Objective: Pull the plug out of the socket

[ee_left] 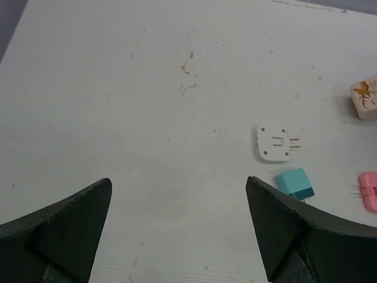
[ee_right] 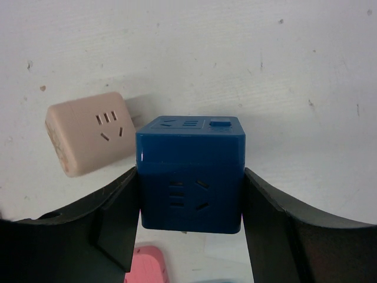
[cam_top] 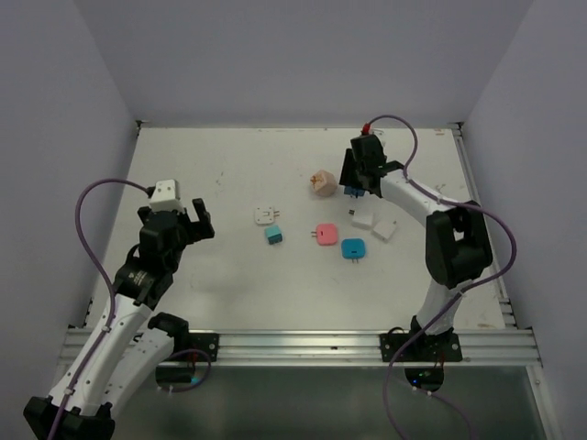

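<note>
Toward the worktop's (cam_top: 229, 165) far edge, the right end effector (ee_right: 191, 200) clamps the blue socket (ee_right: 189, 156) (left end effector (ee_left: 178, 181) gapes wide).

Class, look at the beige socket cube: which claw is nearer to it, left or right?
Right. The right claw, shut on a blue socket cube, sits just beside the beige cube. The left claw, open, is far off on the cube's other side.

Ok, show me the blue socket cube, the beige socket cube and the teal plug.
blue socket cube (ee_right: 191, 191), right wrist view, front face.
beige socket cube (ee_right: 88, 138), right wrist view, socket face.
teal plug (ee_left: 293, 180), left wrist view, top face.
</note>
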`<state>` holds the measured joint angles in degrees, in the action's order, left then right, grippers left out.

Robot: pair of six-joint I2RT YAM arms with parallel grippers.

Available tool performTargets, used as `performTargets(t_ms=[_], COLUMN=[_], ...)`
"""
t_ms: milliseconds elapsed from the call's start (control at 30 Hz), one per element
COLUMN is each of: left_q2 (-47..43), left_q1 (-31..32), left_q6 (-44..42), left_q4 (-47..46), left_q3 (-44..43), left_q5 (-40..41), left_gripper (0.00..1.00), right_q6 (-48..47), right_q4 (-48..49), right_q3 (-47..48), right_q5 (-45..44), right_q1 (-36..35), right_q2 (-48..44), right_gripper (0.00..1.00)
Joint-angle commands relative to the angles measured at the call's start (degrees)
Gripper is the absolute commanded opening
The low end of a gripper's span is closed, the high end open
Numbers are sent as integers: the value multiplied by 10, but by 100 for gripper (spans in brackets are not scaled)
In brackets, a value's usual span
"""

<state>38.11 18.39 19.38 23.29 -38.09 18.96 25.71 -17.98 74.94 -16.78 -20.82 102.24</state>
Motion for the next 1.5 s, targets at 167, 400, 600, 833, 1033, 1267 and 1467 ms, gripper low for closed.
performTargets(t_ms=[167,400,600,833,1033,1267,1467], left_q2=[0,6,0,-2,-4,-17,-31], left_q1=[-2,-2,-2,-2,-2,-2,-2], left_q6=[-7,-9,-12,-13,-13,-11,-9], left_q4=[-62,-64,-65,-65,-66,-63,-60], left_q3=[1,0,2,2,1,3,2], left_q5=[78,78,78,78,75,79,78], left_gripper=[99,99,98,98,98,98,98], right_q6=[-20,-13,-4,3,-9,-15,-29], right_q4=[23,18,24,25,4,-34,-50], right_q3=[95,104,102,95,131,139,65], right_q5=[0,14,24,30,39,14,-14], right_q1=[12,17,26,32,35,35,34], right_q2=[78,118,134,112,75,-27,-190], right_gripper=[0,7,27,74,94,99,99])
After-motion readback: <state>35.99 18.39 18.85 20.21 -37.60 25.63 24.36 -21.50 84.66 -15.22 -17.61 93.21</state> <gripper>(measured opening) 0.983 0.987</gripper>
